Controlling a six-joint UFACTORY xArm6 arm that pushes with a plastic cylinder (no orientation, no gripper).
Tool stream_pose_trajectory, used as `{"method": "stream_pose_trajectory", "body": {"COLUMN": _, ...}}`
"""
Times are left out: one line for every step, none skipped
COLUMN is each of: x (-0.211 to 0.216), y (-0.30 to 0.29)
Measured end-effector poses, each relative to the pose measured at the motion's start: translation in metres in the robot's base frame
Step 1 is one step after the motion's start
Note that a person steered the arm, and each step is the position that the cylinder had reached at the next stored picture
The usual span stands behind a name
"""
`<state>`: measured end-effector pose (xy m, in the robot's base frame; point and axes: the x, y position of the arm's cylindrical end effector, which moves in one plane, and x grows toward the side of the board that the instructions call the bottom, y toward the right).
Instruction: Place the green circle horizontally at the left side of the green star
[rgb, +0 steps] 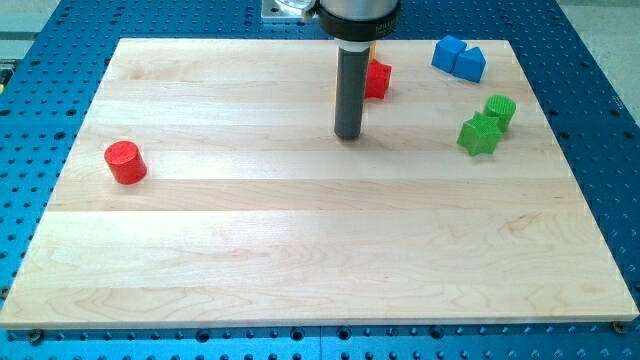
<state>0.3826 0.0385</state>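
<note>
The green circle (500, 109) is a small green cylinder near the view's right edge of the wooden board (300, 250). The green star (479, 134) lies just below and left of it, touching or nearly touching it. My tip (348, 135) rests on the board in the upper middle, well to the left of both green blocks. It touches no block.
A red block (377, 79) sits just up and right of the rod, partly hidden by it. Two blue blocks (459, 58) lie together at the top right. A red cylinder (126, 162) stands at the far left. The board lies on a blue perforated table (600, 150).
</note>
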Motion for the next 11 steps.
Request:
{"method": "stream_pose_trajectory", "body": {"x": 0.000, "y": 0.003}}
{"method": "stream_pose_trajectory", "body": {"x": 0.000, "y": 0.005}}
{"method": "stream_pose_trajectory", "body": {"x": -0.002, "y": 0.005}}
{"method": "stream_pose_trajectory", "body": {"x": -0.023, "y": 0.009}}
{"method": "stream_pose_trajectory", "body": {"x": -0.023, "y": 0.019}}
{"method": "stream_pose_trajectory", "body": {"x": -0.022, "y": 0.031}}
{"method": "stream_pose_trajectory", "body": {"x": -0.029, "y": 0.086}}
{"method": "stream_pose_trajectory", "body": {"x": -0.053, "y": 0.159}}
{"method": "stream_pose_trajectory", "body": {"x": -0.056, "y": 0.234}}
{"method": "stream_pose_trajectory", "body": {"x": -0.026, "y": 0.194}}
{"method": "stream_pose_trajectory", "body": {"x": -0.008, "y": 0.082}}
